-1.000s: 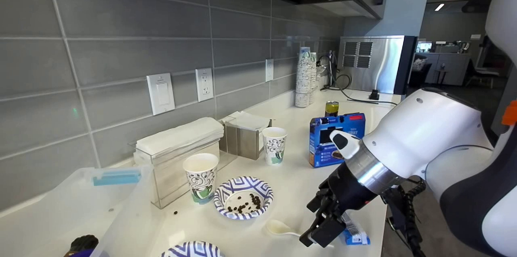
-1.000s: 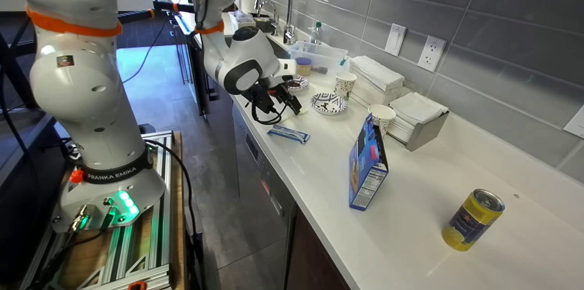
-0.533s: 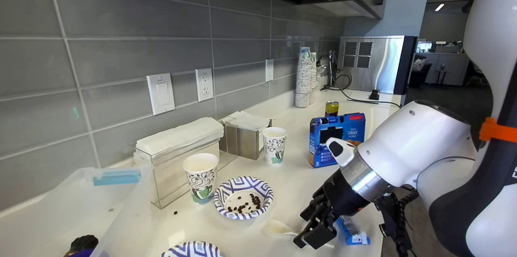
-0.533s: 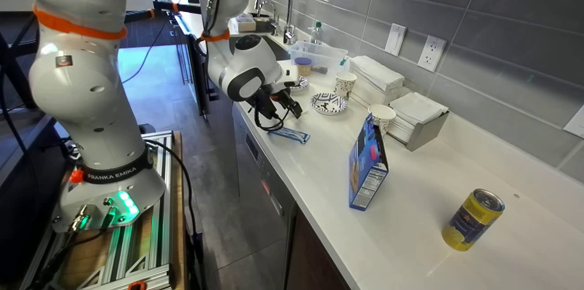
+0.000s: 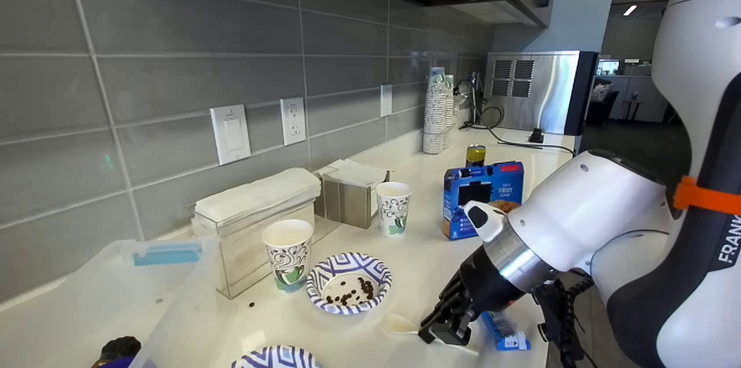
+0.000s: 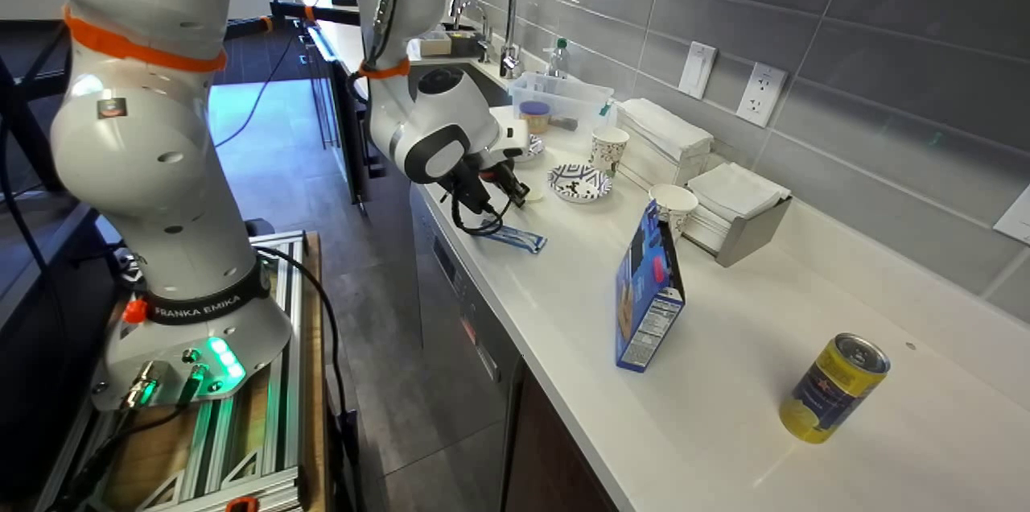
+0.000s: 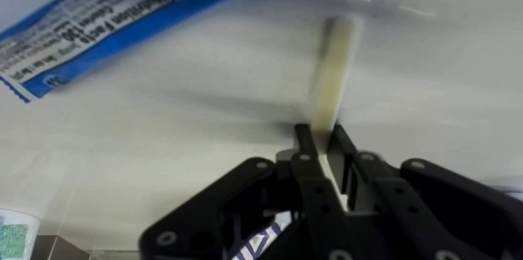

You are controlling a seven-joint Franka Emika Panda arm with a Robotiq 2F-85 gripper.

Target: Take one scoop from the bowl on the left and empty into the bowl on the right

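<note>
In an exterior view my black two-fingered gripper (image 5: pixel 438 334) hides a stretch of the handle of the white plastic spoon (image 5: pixel 398 324); in the wrist view that handle is blurred, and I block the scoop end. A blue-and-white patterned paper bowl (image 5: pixel 277 356) is cut off by the bottom edge, its contents unreadable to me. The small dark beans (image 5: pixel 366 287) are too crowded to count. In the wrist view the long blue-and-white snack wrapper (image 7: pixel 179 14) runs past the top and left edges.
</note>
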